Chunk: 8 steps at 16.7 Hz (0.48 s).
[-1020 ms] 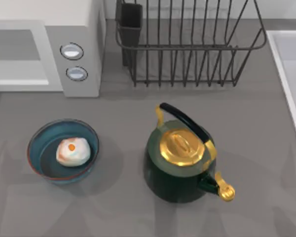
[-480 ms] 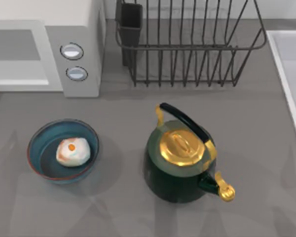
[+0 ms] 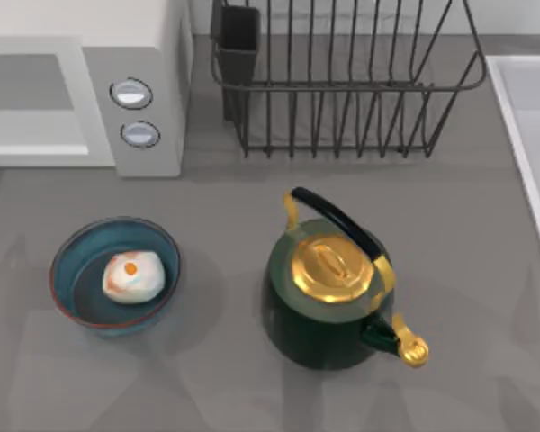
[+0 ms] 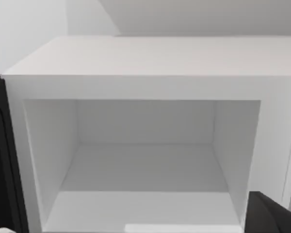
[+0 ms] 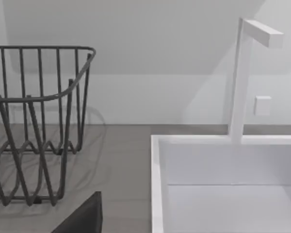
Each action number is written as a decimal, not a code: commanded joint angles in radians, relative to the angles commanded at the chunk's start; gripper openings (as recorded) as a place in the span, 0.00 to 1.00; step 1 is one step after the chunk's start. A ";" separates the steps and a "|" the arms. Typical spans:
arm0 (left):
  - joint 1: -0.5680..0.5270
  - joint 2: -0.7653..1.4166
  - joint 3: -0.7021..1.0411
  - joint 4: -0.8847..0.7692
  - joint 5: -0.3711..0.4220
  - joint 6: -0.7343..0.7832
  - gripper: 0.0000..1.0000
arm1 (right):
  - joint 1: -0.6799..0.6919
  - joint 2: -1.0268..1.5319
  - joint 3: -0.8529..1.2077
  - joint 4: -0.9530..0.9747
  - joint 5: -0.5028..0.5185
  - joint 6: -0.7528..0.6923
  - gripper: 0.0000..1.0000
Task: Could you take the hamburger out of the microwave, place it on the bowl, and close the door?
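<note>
Grey table [image 3: 486, 378], white wall behind. Burger [image 3: 132, 276] sat in bowl [image 3: 70, 261] near left; microwave [image 3: 153, 108] stood open, empty. Kettle [image 3: 328, 292] centre, rack [image 3: 342, 81] behind, sink [image 5: 223, 165] right. Claw states: could not tell.

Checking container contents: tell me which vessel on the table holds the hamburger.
The blue bowl at the table's left; the hamburger sits inside it. The green-gold kettle is lidded.

A rendered kitchen counter: on the grey worktop [image 3: 486, 297], a boxy white microwave [image 3: 135, 54] sits at ten o'clock, a dark wire dish rack [image 3: 342, 90] at twelve, a white sink basin [image 3: 531, 117] with square tap [image 5: 247, 73] at two, and a dark green, gold-lidded kettle [image 3: 333, 288] centrally.
</note>
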 joint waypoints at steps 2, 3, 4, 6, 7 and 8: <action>0.039 0.057 -0.016 0.079 0.040 0.001 0.00 | 0.000 0.000 0.000 0.000 0.000 0.000 1.00; 0.055 0.080 -0.022 0.106 0.055 0.001 0.00 | 0.000 0.000 0.000 0.000 0.000 0.000 1.00; 0.065 0.096 -0.026 0.123 0.066 0.001 0.00 | 0.000 0.000 0.000 0.000 0.000 0.000 1.00; 0.070 0.102 -0.028 0.129 0.070 0.001 0.00 | 0.000 0.000 0.000 0.000 0.000 0.000 1.00; 0.070 0.102 -0.028 0.129 0.070 0.001 0.00 | 0.000 0.000 0.000 0.000 0.000 0.000 1.00; 0.066 0.099 -0.025 0.126 0.067 0.002 0.00 | 0.000 0.000 0.000 0.000 0.000 0.000 1.00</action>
